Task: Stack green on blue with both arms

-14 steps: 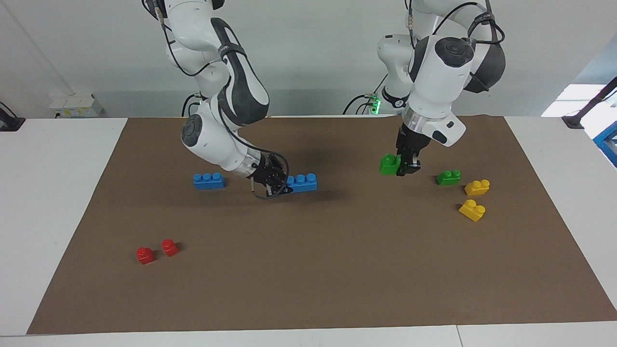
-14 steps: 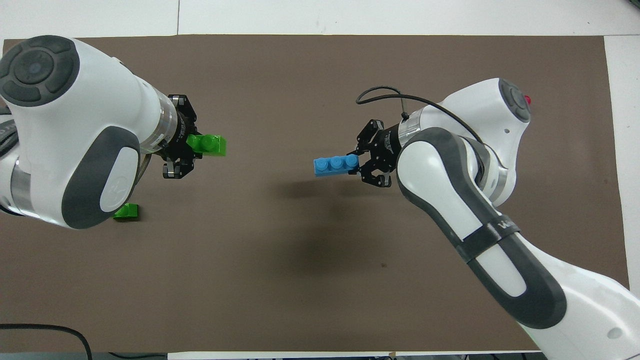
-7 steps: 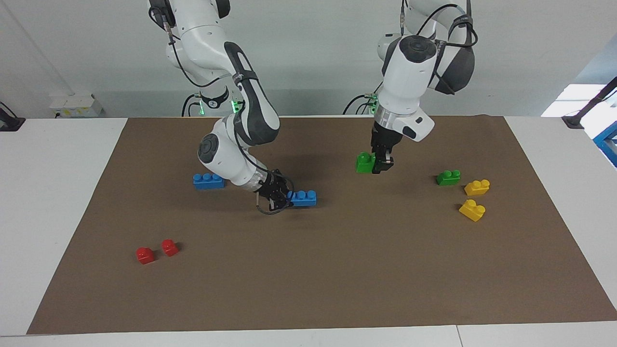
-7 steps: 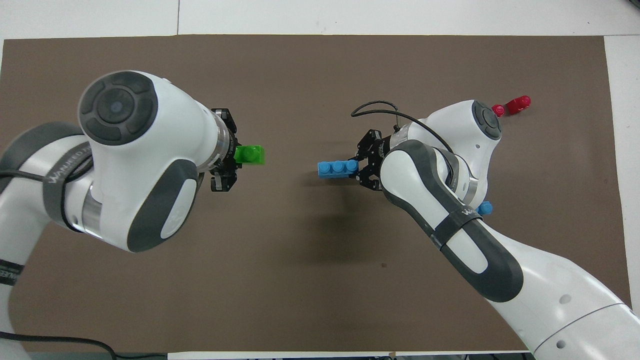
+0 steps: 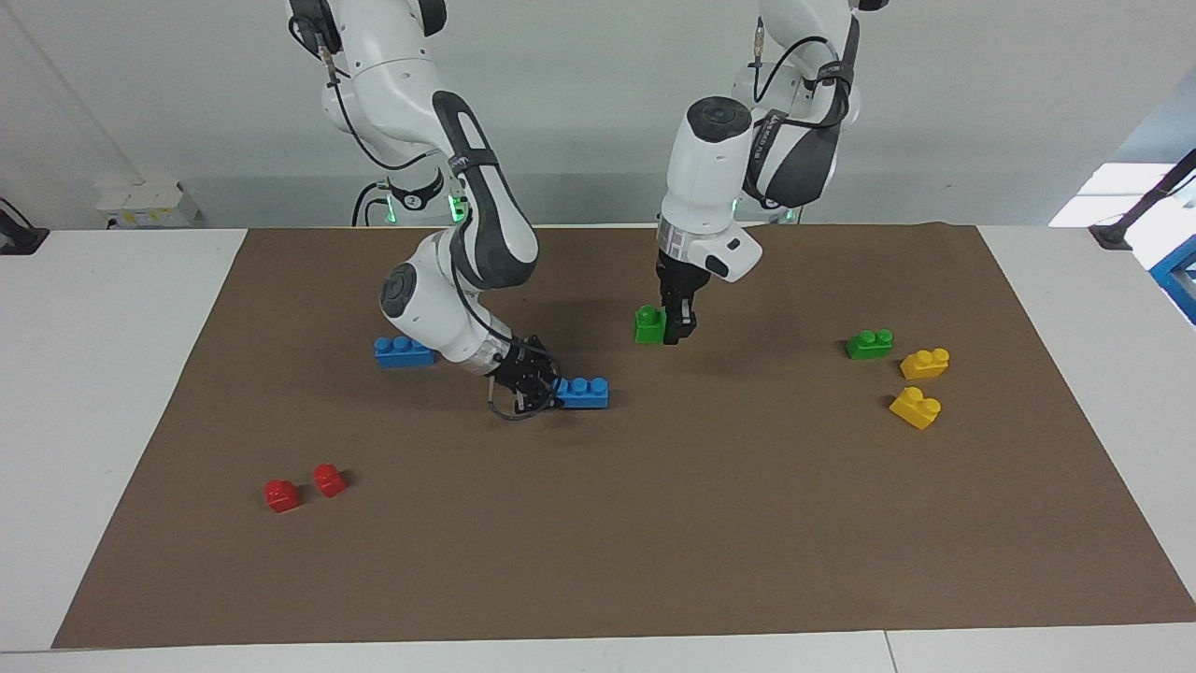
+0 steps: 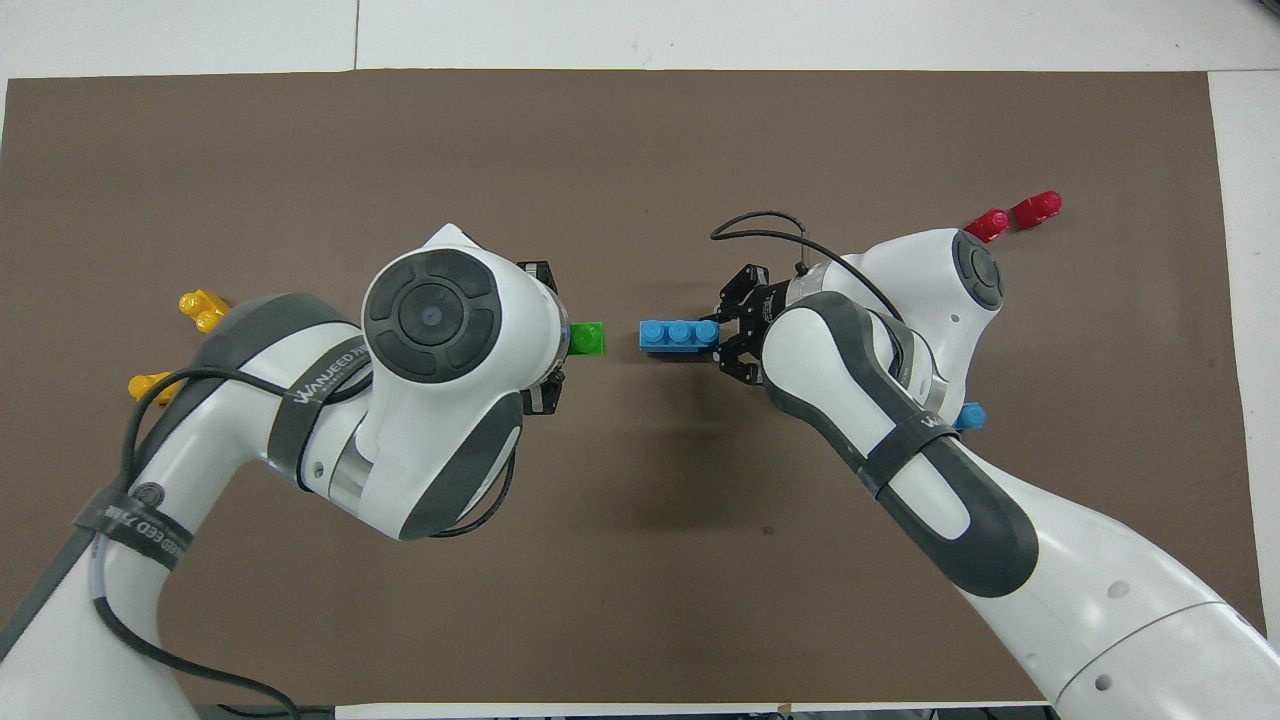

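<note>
My right gripper (image 5: 557, 393) is shut on one end of a blue three-stud brick (image 5: 585, 392) and holds it level, low over the middle of the mat; in the overhead view the gripper (image 6: 716, 335) and brick (image 6: 678, 333) show clearly. My left gripper (image 5: 669, 328) is shut on a green two-stud brick (image 5: 647, 325) and holds it above the mat, well higher than the blue brick and off its free end. In the overhead view the green brick (image 6: 588, 340) pokes out from under the left wrist, which hides most of that gripper (image 6: 567, 341). A wide gap in height separates the two bricks.
A second blue brick (image 5: 404, 351) lies beside the right arm's forearm. A second green brick (image 5: 869, 344) and two yellow bricks (image 5: 925, 363) (image 5: 916, 408) lie toward the left arm's end. Two red bricks (image 5: 281, 495) (image 5: 329, 479) lie farther out toward the right arm's end.
The left gripper has carried the green brick toward the middle, closing on the blue brick. The right gripper has brought the blue brick lower and slightly farther out.
</note>
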{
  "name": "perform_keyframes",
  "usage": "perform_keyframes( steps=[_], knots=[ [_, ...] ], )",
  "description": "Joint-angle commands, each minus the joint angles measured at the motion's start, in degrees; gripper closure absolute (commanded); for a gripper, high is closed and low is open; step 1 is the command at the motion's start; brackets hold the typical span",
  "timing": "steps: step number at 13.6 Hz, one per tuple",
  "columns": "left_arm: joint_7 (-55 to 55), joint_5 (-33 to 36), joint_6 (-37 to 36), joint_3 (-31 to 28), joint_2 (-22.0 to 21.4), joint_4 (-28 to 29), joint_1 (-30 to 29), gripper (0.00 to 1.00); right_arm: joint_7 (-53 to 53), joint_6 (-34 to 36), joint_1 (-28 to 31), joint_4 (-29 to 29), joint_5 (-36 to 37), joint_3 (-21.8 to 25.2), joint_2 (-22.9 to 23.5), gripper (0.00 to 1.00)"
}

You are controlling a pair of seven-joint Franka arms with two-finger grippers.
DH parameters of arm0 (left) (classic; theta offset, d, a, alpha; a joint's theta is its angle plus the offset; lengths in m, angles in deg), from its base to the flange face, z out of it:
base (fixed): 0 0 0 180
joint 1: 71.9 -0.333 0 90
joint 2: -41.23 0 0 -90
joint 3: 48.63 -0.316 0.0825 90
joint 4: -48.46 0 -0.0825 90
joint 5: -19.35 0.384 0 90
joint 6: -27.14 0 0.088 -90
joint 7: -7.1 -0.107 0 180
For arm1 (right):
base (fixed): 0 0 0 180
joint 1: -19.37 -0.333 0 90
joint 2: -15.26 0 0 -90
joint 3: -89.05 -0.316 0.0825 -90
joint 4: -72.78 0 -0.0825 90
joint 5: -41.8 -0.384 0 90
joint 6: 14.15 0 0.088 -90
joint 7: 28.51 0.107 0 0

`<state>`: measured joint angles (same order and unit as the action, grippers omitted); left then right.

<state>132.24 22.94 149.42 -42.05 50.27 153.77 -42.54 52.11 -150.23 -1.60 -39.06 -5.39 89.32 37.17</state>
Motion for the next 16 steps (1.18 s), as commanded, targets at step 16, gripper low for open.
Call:
perform_keyframes(
  steps=[16],
  knots=[
    [9.7,8.5,8.4,-0.8,15.0,-5.4,7.5,1.00,-4.9,-5.9,-2.4,-2.9,-4.2,-0.2,0.2,1.00]
  ],
)
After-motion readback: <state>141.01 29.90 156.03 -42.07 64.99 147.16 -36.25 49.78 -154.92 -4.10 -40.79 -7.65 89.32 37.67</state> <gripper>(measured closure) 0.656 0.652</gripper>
